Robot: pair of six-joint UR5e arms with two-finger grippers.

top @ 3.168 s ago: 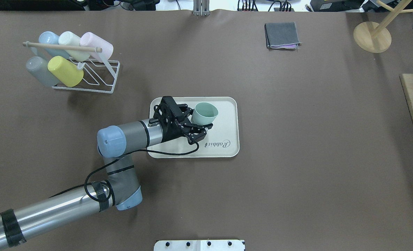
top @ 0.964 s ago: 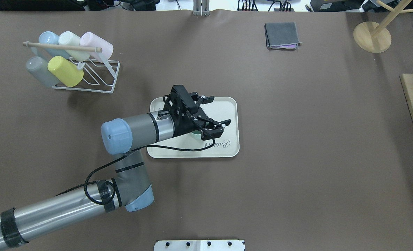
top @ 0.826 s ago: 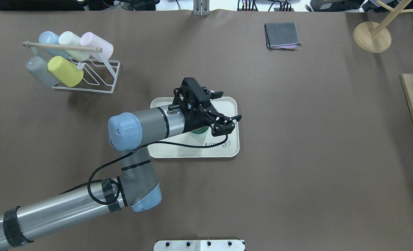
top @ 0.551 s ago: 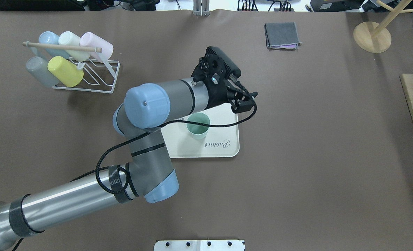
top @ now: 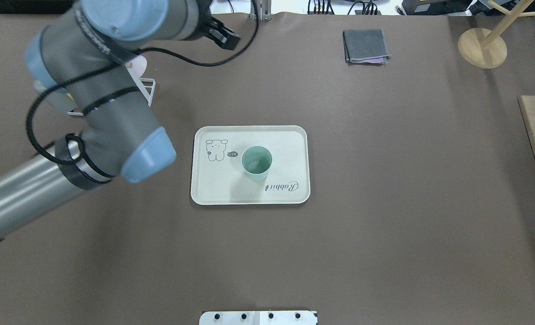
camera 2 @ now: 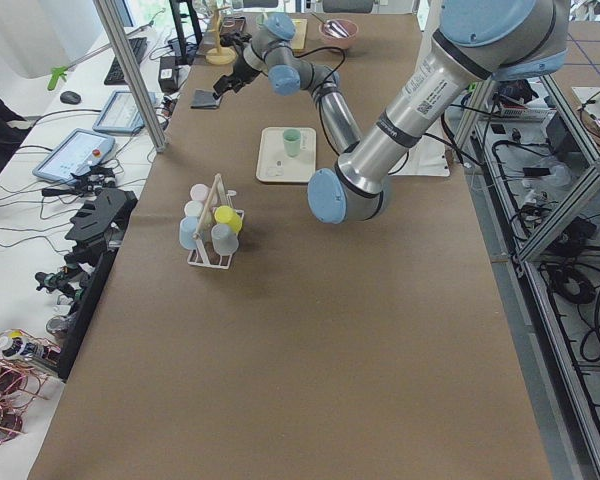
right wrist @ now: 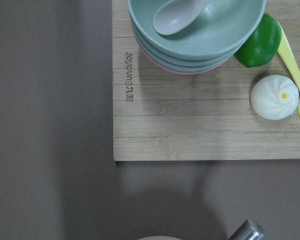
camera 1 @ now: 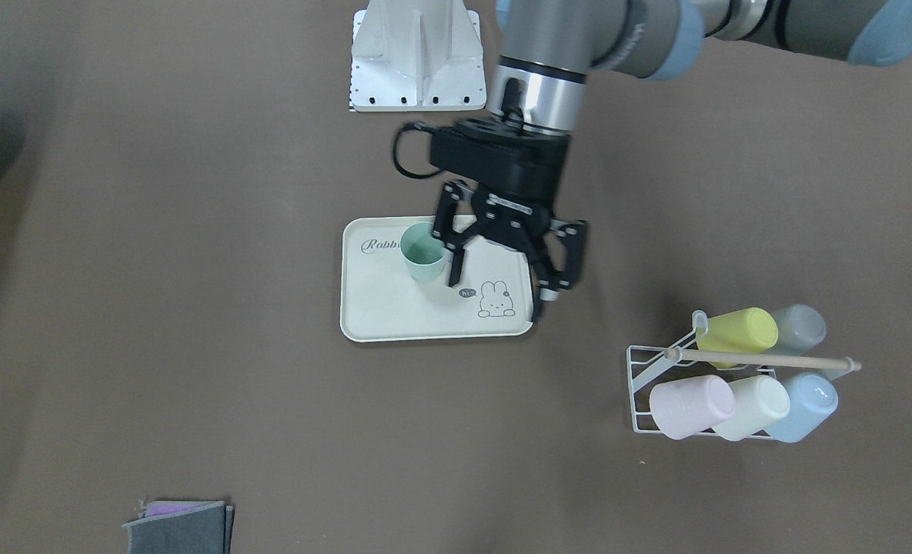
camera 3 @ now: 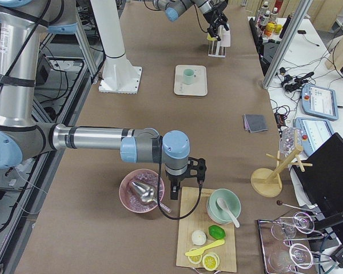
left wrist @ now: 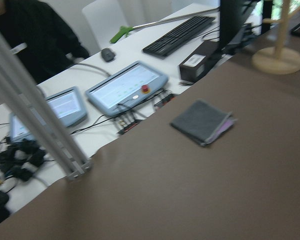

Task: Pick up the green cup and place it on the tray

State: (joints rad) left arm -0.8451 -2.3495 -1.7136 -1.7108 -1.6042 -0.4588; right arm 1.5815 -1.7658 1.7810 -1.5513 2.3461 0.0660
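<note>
Seconds earlier the left pincer (camera 1: 502,283) had gripped the green cup (top: 256,162) tilted above the tray (top: 222,187). A second ago it had let go, and since then the left arm (top: 100,95) had risen and swung off. The cup now stood upright, mouth up, on the tray's floor. In the overhead view it sat a little toward 3 o'clock of the tray's middle, touched by nothing.

The views disagreed on how far the arm had gone. The front-facing one had the pincer hanging over the tray just beside the cup. The overhead one had the arm away toward 11 o'clock, near the far edge of the counter (top: 384,216). In the front-facing view its jaws were spread wide and held nothing. By my reading the placing was done, and only the arm's retreat remained.

The right pincer (camera 3: 186,185) hung by the edge of a wooden board (camera 3: 208,240). It showed only from the side, but it was open.

Counted, there was one green cup and one tray. One wire rack (camera 1: 640,365) at 10 o'clock of the tray carried five cups:
- one yellow cup (camera 1: 736,331)
- one grey cup (camera 1: 803,327)
- one pink cup (camera 1: 690,405)
- one cream cup (camera 1: 760,400)
- one light blue cup (camera 1: 810,404)

There was also one folded grey cloth (top: 365,45) at 1 o'clock and one round-footed wooden stand (top: 481,47) at 2 o'clock.
</note>
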